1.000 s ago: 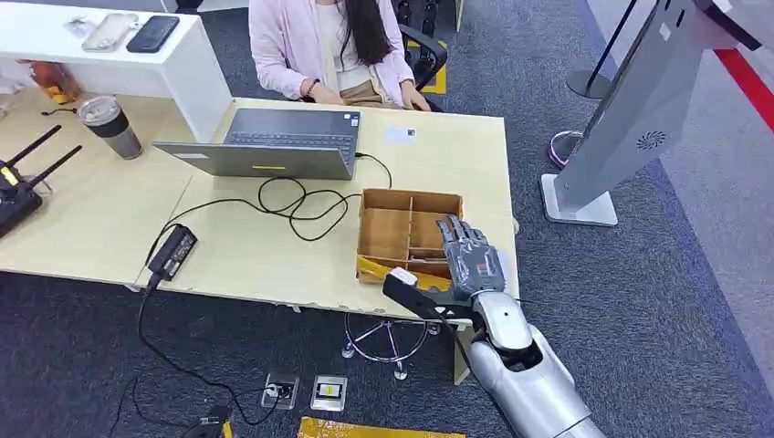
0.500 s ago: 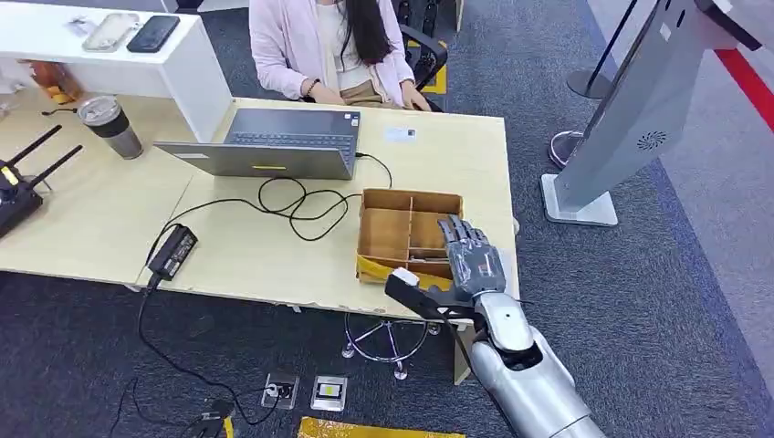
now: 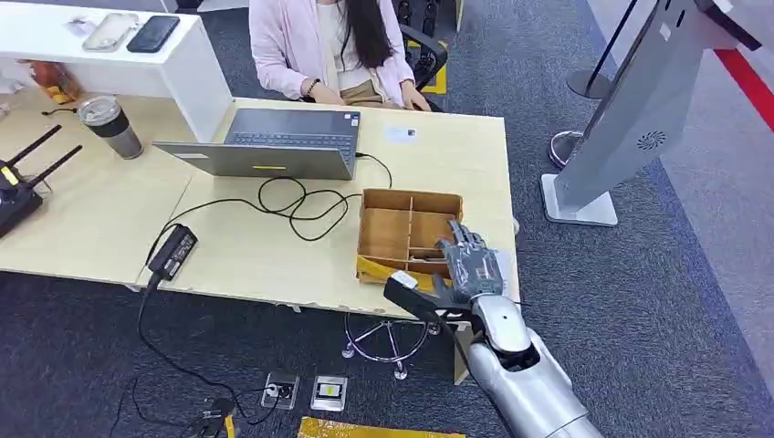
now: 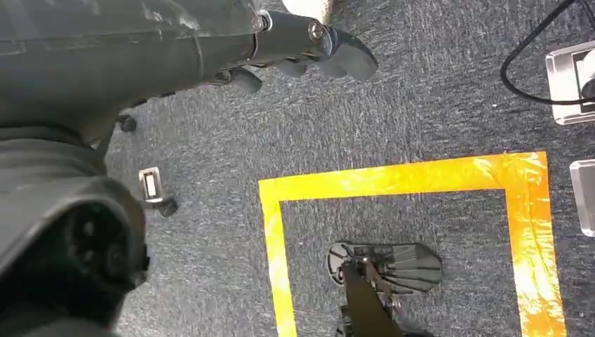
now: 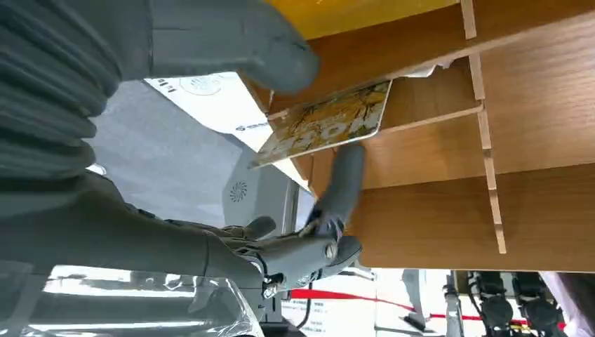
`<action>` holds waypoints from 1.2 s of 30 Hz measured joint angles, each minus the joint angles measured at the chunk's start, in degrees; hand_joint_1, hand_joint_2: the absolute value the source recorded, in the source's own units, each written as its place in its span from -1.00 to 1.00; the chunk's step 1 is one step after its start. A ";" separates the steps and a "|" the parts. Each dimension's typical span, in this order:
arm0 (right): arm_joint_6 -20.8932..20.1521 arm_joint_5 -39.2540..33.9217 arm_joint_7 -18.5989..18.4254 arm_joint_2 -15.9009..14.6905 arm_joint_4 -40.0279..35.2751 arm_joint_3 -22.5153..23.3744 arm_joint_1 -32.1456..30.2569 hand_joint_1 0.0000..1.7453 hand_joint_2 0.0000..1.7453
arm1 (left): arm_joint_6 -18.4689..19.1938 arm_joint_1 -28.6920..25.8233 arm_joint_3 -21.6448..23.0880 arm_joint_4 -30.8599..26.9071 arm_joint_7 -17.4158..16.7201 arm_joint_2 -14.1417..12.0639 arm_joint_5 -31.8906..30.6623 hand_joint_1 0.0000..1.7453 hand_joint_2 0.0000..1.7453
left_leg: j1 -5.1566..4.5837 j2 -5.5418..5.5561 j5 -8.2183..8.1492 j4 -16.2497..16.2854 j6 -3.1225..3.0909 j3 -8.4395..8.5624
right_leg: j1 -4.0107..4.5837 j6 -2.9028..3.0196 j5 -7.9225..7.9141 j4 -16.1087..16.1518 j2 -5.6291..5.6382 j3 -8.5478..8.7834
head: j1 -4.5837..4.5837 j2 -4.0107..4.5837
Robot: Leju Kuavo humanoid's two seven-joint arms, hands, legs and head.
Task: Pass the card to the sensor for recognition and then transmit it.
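A: What stands where?
B: A pale desk [image 3: 228, 246] carries a laptop [image 3: 274, 146], and near its front right edge a partitioned wooden box [image 3: 406, 233].
A: And the right hand [image 3: 470, 265]?
B: It reaches into the box, thumb and one finger still apart around a yellow-patterned card [image 5: 326, 123] over a compartment.
A: The left hand [image 4: 309, 49]?
B: It hangs over carpet; fingers curled, holding nothing.
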State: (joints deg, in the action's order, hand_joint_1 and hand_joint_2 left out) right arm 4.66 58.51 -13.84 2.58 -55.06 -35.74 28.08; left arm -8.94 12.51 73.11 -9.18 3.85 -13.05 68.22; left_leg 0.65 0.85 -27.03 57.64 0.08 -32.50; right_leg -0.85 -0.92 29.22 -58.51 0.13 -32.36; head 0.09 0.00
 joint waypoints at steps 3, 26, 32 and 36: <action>0.22 0.02 0.04 0.17 0.57 0.00 0.17 -0.24 1.00 | 0.02 0.21 0.04 0.00 -0.07 0.00 0.00 -1.00 -1.00 | 0.00 0.00 0.00 0.00 0.00 0.00 | 0.00 0.00 0.00 0.00 0.00 0.00 | 0.00 0.00; 2.21 -2.05 2.08 1.29 5.31 0.04 2.29 1.00 1.00 | 0.17 1.17 0.11 0.00 -0.57 0.00 -0.09 -1.00 -1.00 | 0.00 0.01 0.00 0.00 0.00 0.01 | 0.00 0.00 0.00 0.00 0.00 0.00 | 0.00 0.00; 2.18 -2.14 2.25 1.31 5.81 0.04 2.63 1.00 1.00 | 0.15 1.22 0.11 0.00 -0.59 0.00 -0.04 -1.00 -1.00 | 0.00 0.00 0.00 0.00 0.00 0.01 | 0.00 0.00 0.00 0.00 0.00 0.01 | 0.00 0.00; 2.80 -2.10 2.54 1.44 6.19 0.07 2.89 1.00 1.00 | 0.13 1.23 0.13 0.00 -0.59 0.00 -0.02 -1.00 -1.00 | 0.00 0.00 0.00 0.00 0.00 0.01 | 0.00 0.00 0.00 0.00 0.00 0.00 | 0.00 0.00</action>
State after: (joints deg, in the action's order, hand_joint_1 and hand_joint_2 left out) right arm 7.45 56.41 -11.30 4.02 -48.87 -35.67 30.97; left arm -8.81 13.75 73.24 -9.18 3.26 -13.05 68.19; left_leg 0.65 0.86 -27.03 57.64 0.07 -32.49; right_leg -0.85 -0.92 29.22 -58.51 0.13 -32.36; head 0.09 0.00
